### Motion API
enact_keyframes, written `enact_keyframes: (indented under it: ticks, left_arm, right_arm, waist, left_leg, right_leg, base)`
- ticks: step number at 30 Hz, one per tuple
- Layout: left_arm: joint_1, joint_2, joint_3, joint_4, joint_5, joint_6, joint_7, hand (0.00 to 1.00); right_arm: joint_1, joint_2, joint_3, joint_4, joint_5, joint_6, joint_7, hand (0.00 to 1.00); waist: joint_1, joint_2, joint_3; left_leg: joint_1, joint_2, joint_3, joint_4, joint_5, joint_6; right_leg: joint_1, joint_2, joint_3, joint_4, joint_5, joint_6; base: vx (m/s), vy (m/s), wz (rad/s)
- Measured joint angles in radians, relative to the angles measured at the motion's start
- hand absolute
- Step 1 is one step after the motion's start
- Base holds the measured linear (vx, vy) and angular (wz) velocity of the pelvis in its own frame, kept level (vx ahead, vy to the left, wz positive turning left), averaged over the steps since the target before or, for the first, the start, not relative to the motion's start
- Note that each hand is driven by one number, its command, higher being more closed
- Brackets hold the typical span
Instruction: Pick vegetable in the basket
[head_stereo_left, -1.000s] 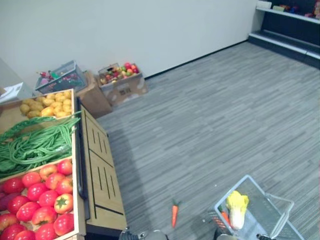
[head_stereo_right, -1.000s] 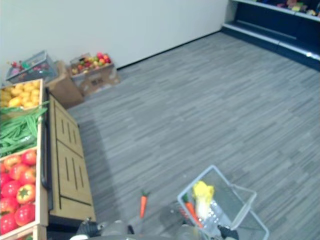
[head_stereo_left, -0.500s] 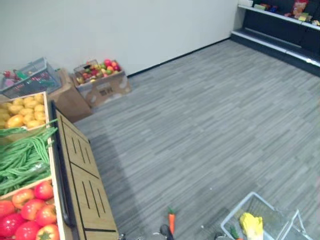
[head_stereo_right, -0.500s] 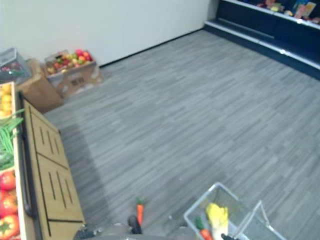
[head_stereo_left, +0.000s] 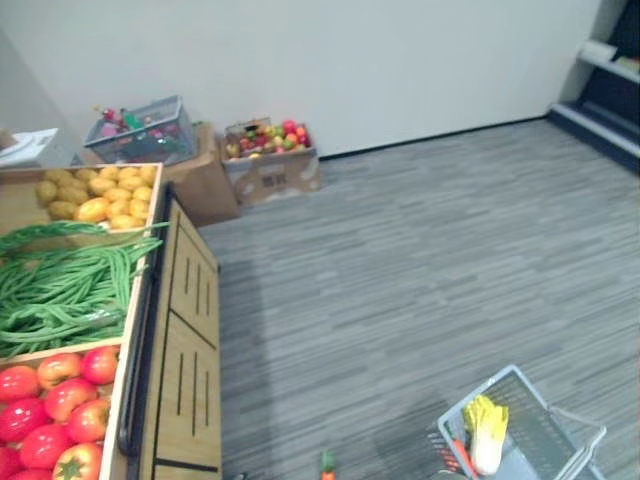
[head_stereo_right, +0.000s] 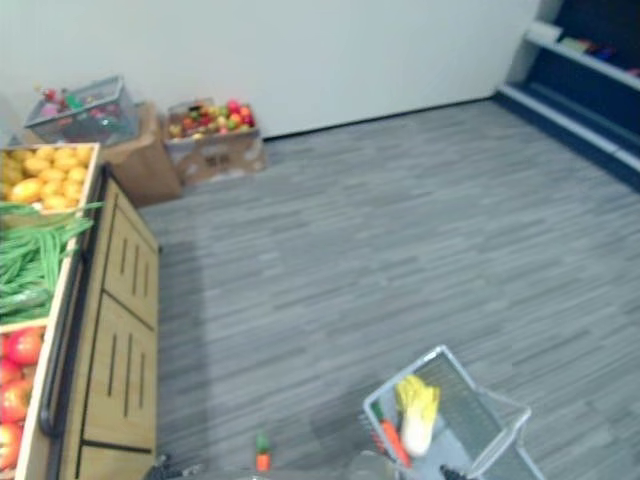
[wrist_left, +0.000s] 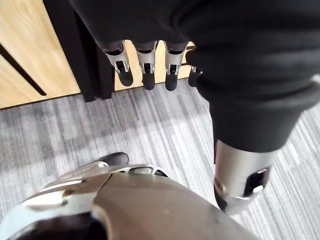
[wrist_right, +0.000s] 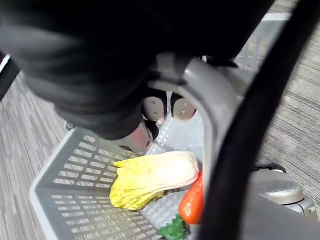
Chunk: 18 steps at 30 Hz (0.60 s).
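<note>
A grey plastic basket (head_stereo_left: 541, 438) hangs at the lower right, above the floor. In it lie a yellow-white cabbage (head_stereo_left: 486, 431) and an orange carrot (head_stereo_left: 460, 456). The right wrist view looks down into the basket (wrist_right: 65, 176), onto the cabbage (wrist_right: 156, 177) and carrot (wrist_right: 192, 201). My right hand (wrist_right: 164, 108) has its fingers curled round the basket's grey handle (wrist_right: 202, 97). A second carrot (head_stereo_left: 326, 463) lies on the floor left of the basket. My left hand (wrist_left: 145, 67) hangs with straight fingers beside the wooden stand (wrist_left: 30, 60), holding nothing.
The wooden produce stand (head_stereo_left: 185, 340) on the left carries tomatoes (head_stereo_left: 50, 400), green beans (head_stereo_left: 65, 290) and yellow fruit (head_stereo_left: 90, 195). Cardboard boxes of fruit (head_stereo_left: 268, 160) and a wire basket (head_stereo_left: 140, 128) stand by the far wall. Shelves (head_stereo_left: 610, 85) line the far right.
The whole picture has swung, so the camera moved. The basket still hangs from my right hand with the cabbage and carrot inside. The loose carrot stays on the floor.
</note>
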Motion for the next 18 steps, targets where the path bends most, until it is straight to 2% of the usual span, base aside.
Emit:
enact_keyframes:
  ticks: [2,4,6,12,18]
  left_arm:
    - [-0.011,0.002,0.001,0.001,0.030,0.000,0.006,0.00]
    - [-0.012,0.004,0.002,0.000,0.036,-0.001,0.007,0.00]
    - [-0.010,0.003,0.004,0.000,0.037,0.000,0.007,0.00]
    - [-0.008,0.002,-0.001,0.000,0.075,-0.001,0.006,0.00]
    - [-0.010,0.008,-0.030,-0.001,0.107,-0.001,0.007,0.00]
  right_arm:
    - [-0.003,0.004,0.003,0.000,0.000,0.002,0.001,1.00]
    - [0.000,0.013,0.010,0.004,-0.001,0.008,0.002,1.00]
    - [0.004,0.018,0.011,0.005,-0.001,0.021,0.002,1.00]
    - [0.006,0.019,0.033,0.012,-0.023,0.023,0.001,1.00]
    - [0.005,0.019,0.041,0.011,-0.056,0.021,0.014,1.00]
  waist:
    - [0.005,-0.003,0.000]
    - [0.005,-0.002,-0.002]
    - [0.006,-0.002,-0.003]
    - [0.004,0.002,-0.006]
    - [0.002,0.011,-0.012]
  left_leg:
    - [0.005,0.019,-0.027,-0.017,0.022,-0.010]
    - [0.007,0.048,-0.058,-0.017,0.042,-0.013]
    - [0.015,0.055,-0.061,-0.017,0.044,-0.013]
    - [-0.021,0.046,-0.081,0.019,0.046,-0.010]
    - [-0.016,0.039,-0.068,0.003,0.055,-0.001]
  right_leg:
    - [0.032,0.020,-0.039,-0.031,-0.040,0.008]
    - [0.102,0.054,-0.093,-0.103,-0.040,0.008]
    - [0.142,0.070,-0.116,-0.141,-0.040,0.007]
    - [0.190,0.069,-0.171,-0.216,-0.017,0.017]
    - [0.213,0.072,-0.181,-0.263,0.003,0.022]
  base:
    - [0.15,-0.187,0.44]
    - [0.12,-0.172,0.50]
    - [0.06,-0.078,0.34]
    - [0.02,-0.003,0.22]
    - [0.00,0.011,0.04]
